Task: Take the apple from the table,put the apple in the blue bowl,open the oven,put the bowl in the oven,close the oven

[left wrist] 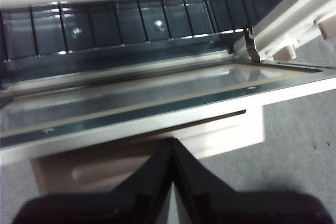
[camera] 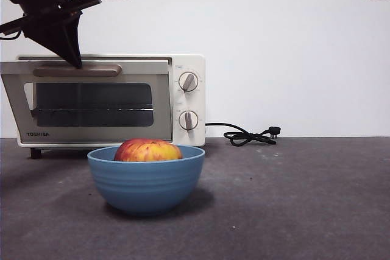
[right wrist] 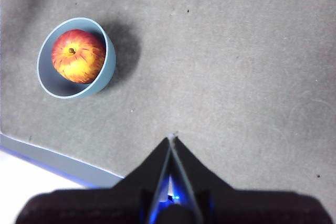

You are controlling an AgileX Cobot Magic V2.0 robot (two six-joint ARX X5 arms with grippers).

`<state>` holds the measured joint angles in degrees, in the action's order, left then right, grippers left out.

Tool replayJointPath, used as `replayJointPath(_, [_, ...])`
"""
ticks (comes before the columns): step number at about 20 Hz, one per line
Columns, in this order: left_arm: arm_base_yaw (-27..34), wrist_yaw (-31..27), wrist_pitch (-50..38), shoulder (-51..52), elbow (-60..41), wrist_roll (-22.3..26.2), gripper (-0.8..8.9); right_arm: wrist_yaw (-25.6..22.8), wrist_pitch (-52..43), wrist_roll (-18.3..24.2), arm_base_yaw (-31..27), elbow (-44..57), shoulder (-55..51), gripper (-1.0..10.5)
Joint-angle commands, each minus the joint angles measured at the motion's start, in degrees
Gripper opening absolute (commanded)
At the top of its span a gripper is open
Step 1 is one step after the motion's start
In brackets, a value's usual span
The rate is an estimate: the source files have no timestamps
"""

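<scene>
The table (camera: 317, 211) fills the lower part of the front view, dark grey and matte. The oven (camera: 183, 65) stands at middle left, a stiff boxy thing. Its door is swung partly open, as the left wrist view shows by looking into the cavity past the glass. The tan bar handle (camera: 77, 70) along the door's top edge is the natural place to hook or pinch, and the door probably turns on a sprung hinge. The left pincer (camera: 74, 60) hangs at upper left, its tip at that handle, jaws pressed together with nothing between them.

The blue bowl (camera: 146, 184) sits at lower centre. It is rigid and smooth-walled, likely slippery, so the rim looks like the best hold, with a level lift. The apple (camera: 148, 150) rests inside it, firm and prone to roll. The right pincer (right wrist: 171, 145) waits above bare table, clenched and empty.
</scene>
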<state>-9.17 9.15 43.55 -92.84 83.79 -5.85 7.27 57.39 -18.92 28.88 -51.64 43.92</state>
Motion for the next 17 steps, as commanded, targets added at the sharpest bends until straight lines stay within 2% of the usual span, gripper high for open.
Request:
replayJointPath(1, [-0.26,-1.27,-1.25,-0.87,-3.74,-1.20,-0.08,-0.24,-0.35,-0.46,-0.02,0.61,-0.07,0.0])
replayJointPath(12, [-1.16,-1.29,-3.28,1.11,-8.11,-1.73,-0.08,-0.28,-0.37,-0.44,-0.02,0.61,-0.07,0.0])
replayJointPath(17, [-2.05,-1.29,-12.15,6.99,-17.33,-4.90,-0.08,-0.70,-0.42,-0.44,-0.02,0.61,-0.04,0.0])
